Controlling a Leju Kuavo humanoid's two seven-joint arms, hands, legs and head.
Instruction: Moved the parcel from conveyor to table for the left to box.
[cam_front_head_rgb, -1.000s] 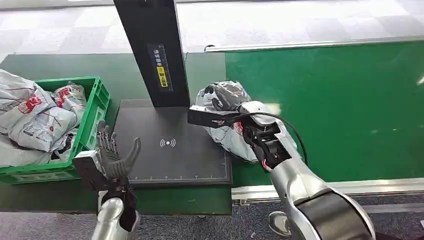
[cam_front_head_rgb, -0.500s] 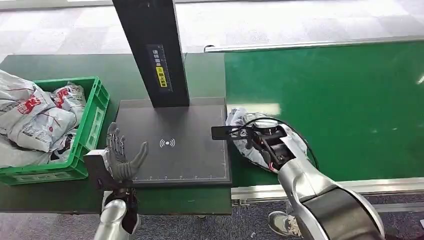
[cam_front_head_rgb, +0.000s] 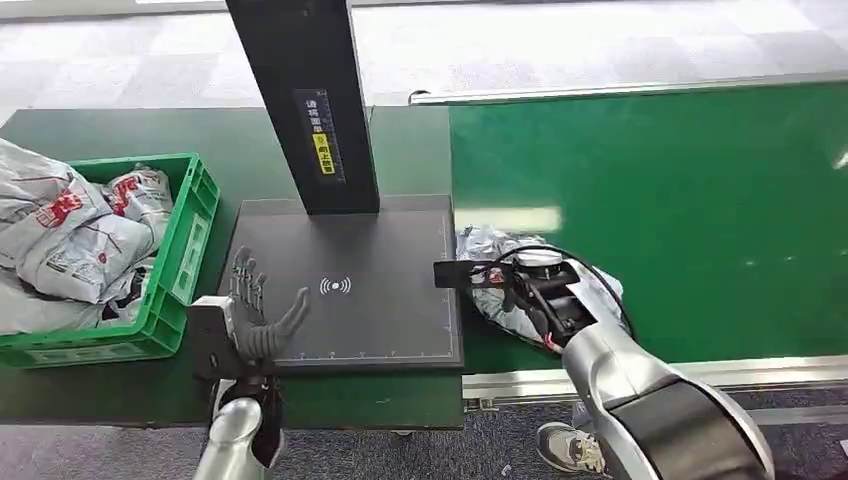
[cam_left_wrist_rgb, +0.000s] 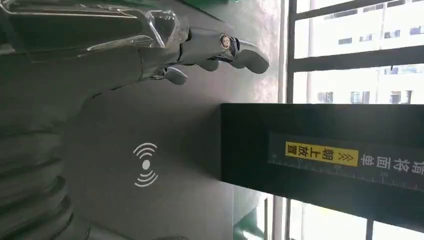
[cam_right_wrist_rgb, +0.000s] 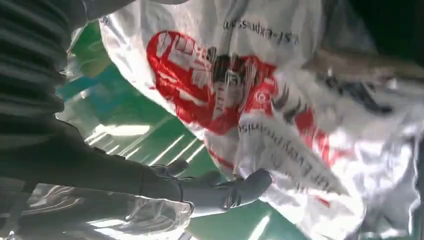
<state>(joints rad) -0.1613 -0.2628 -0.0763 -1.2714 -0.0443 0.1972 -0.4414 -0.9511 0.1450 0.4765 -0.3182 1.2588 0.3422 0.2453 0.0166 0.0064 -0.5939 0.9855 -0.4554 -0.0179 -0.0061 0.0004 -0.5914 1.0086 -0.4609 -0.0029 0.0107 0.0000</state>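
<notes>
Head view is showing the smooth green conveyor (cam_front_head_rgb: 680, 220) running beside the dark green desk (cam_front_head_rgb: 120, 130), where a flat matte black scanner pad (cam_front_head_rgb: 345, 290) is lying. At nine o'clock a green plastic crate (cam_front_head_rgb: 185, 235) is holding crinkled grey bags. The parcel (cam_front_head_rgb: 500, 300), a glossy wrinkled grey-and-red plastic bag, is lying on the conveyor at the pad's three o'clock edge. The right hand (cam_front_head_rgb: 520, 285) is gripping it, fingers (cam_right_wrist_rgb: 240, 187) pressing its film. The left hand (cam_front_head_rgb: 255, 320) is hovering with fingers spread wide, holding nothing.

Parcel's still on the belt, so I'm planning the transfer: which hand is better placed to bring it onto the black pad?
The right hand: it is already on the grey parcel beside the black pad. The left hand hovers open at the pad's near left corner.
</notes>
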